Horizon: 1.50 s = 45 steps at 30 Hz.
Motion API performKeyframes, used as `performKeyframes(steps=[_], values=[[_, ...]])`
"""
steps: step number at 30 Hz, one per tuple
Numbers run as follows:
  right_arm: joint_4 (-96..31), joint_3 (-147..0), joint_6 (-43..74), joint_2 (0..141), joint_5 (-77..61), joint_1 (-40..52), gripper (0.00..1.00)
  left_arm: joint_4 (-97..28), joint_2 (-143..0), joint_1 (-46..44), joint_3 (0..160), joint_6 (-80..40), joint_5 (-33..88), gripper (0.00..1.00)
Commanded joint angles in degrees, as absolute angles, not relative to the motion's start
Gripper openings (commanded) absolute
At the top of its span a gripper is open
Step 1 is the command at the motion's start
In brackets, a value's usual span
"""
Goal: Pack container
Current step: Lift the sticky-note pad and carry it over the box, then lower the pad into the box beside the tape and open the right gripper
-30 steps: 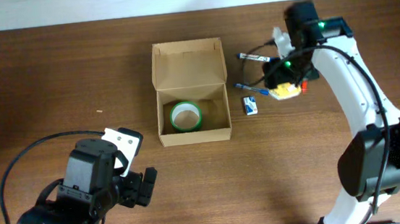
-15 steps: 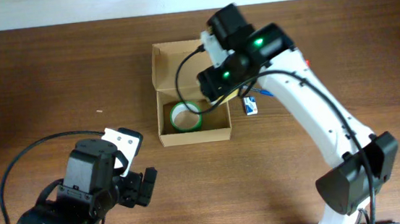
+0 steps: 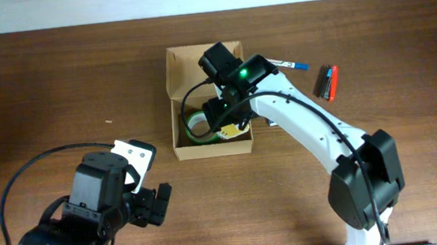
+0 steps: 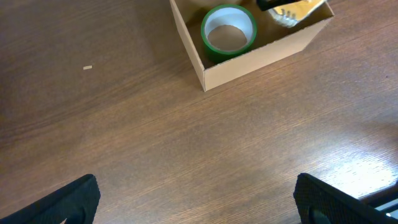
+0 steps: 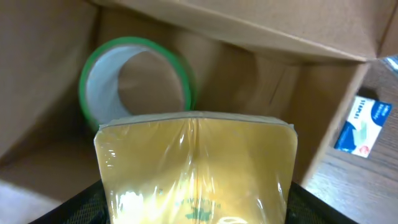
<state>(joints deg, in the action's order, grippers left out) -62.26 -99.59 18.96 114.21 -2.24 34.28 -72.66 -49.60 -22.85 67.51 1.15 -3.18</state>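
Note:
The tan cardboard container (image 3: 175, 102) stands open at the table's middle, its lid flap (image 3: 189, 61) folded back. A green tape roll (image 3: 196, 126) lies inside it; it also shows in the left wrist view (image 4: 229, 31) and the right wrist view (image 5: 134, 81). My right gripper (image 5: 196, 211) is shut on a plastic-wrapped yellow sticky-note pad (image 5: 196, 168). It holds the pad over the box's right half (image 3: 227, 130), beside the roll. My left gripper (image 4: 199, 202) is open and empty over bare table, in front of and to the left of the box (image 4: 249, 65).
A blue pen (image 3: 291, 65) lies to the right of the box, and a red and a dark marker (image 3: 329, 82) lie farther right. A small white-and-blue packet (image 5: 360, 124) lies just outside the box's right wall. My left arm (image 3: 107, 204) fills the front left.
My right arm swung left from the table's right side, carrying the yellow pad, and now holds it over the box. The left arm has not moved.

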Motion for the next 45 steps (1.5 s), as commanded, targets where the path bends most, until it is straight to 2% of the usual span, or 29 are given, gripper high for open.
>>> performKeyframes(steps=[1, 21, 24, 29, 40, 42, 45], values=[[-61.0, -98.2, 22.4, 115.5, -0.4, 34.7, 0.79, -72.5, -49.4, -22.7, 68.4, 2.2, -2.8, 1.00], [-55.6, -96.6, 26.0, 115.8, 5.3, 34.7, 0.79, -72.5, -49.4, -22.7, 68.4, 2.3, -2.8, 1.00], [-55.2, -96.6, 26.0, 115.8, 5.3, 34.7, 0.87, -72.5, -49.4, -22.7, 68.4, 2.3, -2.8, 1.00], [-55.0, -96.6, 26.0, 115.8, 5.3, 34.7, 0.93, -72.5, -49.4, -22.7, 68.4, 2.3, -2.8, 1.00], [-56.0, -96.7, 26.0, 115.8, 5.2, 34.7, 0.93, -72.5, -49.4, -22.7, 68.4, 2.2, -2.8, 1.00], [-56.6, -96.7, 26.0, 115.8, 5.2, 34.7, 0.84, -72.5, -49.4, -22.7, 68.4, 2.3, -2.8, 0.99], [-57.0, -96.6, 26.0, 115.8, 5.2, 34.7, 0.56, -72.5, -49.4, -22.7, 68.4, 2.3, -2.8, 0.99]])
